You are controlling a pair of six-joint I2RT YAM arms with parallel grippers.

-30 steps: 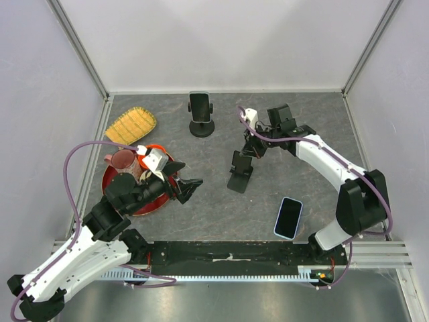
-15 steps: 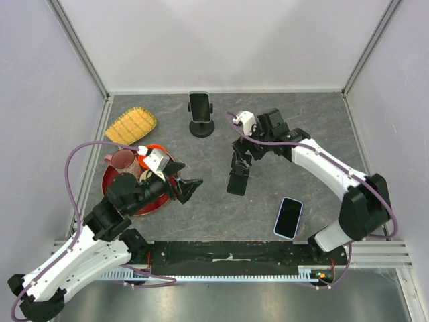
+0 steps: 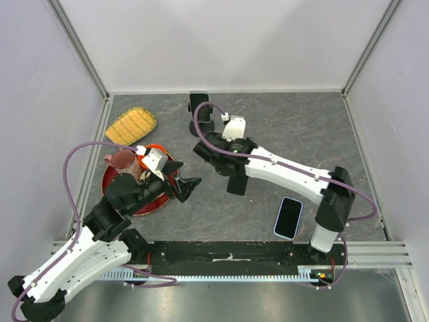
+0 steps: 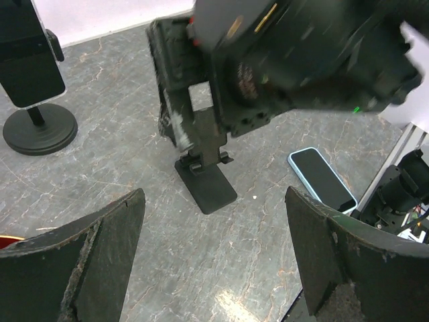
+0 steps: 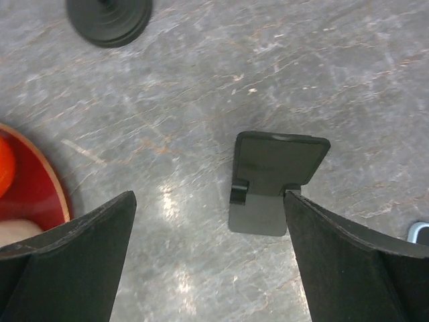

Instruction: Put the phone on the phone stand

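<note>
We have not yet started the real work: the phone (image 3: pixel 289 218) lies flat on the worktop (image 3: pixel 301 134), towards its near right, well apart from the empty folding phone stand (image 5: pixel 275 181). Our right jaws hover near the stand, spread wide and holding nothing. Our left jaws also gape empty. Picking up and placing both remain.

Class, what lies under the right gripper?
The black folding phone stand stands empty on the grey table, seen by the wrist camera between the open jaws of the right gripper. From above, the right arm covers its backrest; only its base shows.
</note>
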